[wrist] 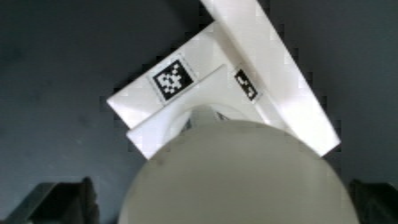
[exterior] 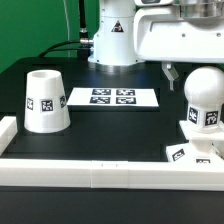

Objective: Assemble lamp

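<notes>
The lamp's round-headed bulb (exterior: 204, 92) stands upright on the squat angular base (exterior: 192, 152) at the exterior view's right. In the wrist view the bulb head (wrist: 240, 160) fills the foreground, with the tagged base (wrist: 192, 82) beyond it. My gripper (exterior: 190, 78) hangs over the bulb. Its dark fingers (wrist: 64, 202) show on either side of the bulb head with a gap, so it is open (wrist: 222, 208). The tapered cup-like shade (exterior: 44, 100) stands mouth down at the exterior view's left, apart from the gripper.
The marker board (exterior: 112, 97) lies flat at the back middle of the black table. A white rail (exterior: 100, 172) runs along the front edge and turns up the left side. The arm's base (exterior: 114, 40) stands behind the marker board.
</notes>
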You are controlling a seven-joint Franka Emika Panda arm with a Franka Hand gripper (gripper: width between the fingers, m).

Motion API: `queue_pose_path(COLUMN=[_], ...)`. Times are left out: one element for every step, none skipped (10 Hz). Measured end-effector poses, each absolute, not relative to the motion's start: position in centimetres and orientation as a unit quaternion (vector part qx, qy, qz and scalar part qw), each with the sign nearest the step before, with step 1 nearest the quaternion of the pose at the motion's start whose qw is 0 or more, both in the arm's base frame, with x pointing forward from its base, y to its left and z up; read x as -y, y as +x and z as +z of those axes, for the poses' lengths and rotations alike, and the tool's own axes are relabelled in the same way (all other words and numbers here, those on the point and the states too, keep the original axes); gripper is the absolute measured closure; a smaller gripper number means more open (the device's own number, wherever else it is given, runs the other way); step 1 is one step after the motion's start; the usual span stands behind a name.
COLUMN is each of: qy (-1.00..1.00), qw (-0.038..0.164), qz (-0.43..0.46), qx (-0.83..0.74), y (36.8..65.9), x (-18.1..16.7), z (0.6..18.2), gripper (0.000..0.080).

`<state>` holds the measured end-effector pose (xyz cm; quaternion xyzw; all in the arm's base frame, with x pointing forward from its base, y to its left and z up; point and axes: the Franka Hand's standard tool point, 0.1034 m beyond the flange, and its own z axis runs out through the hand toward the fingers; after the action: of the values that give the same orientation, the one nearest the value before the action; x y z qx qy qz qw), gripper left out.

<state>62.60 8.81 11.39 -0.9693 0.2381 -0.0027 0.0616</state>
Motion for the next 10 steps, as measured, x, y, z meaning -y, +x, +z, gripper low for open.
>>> queue_pose_path(qy=[-0.981, -0.984, -0.991, -0.994, -0.996, -0.998, -0.998, -0.994, -0.987, -0.978], qw=[0.061, 0.061, 0.061, 0.06, 0.06, 0.057, 0.046, 0.033, 0.03, 0.024], qz=[-0.007, -0.007, -0.01, -0.012, -0.014, -0.016, -0.019, -0.022, -0.026, -0.028], qx=[-0.182, -0.166, -0.118, -0.087, -0.066, -0.017, 0.044, 0.103, 0.153, 0.206], y=[62.63, 62.62, 62.62, 62.62, 62.62, 62.61, 62.58, 62.58, 62.73, 62.8], x=[-8.88, -8.87, -8.85, -8.85, -8.85, -8.84, -8.81, -8.78, -8.72, -8.6], z=[11.43, 11.41, 11.41, 11.41, 11.41, 11.39, 11.36, 11.35, 11.42, 11.46], gripper=[0.01, 0.01, 0.01, 0.01, 0.01, 0.01, 0.01, 0.01, 0.01, 0.01])
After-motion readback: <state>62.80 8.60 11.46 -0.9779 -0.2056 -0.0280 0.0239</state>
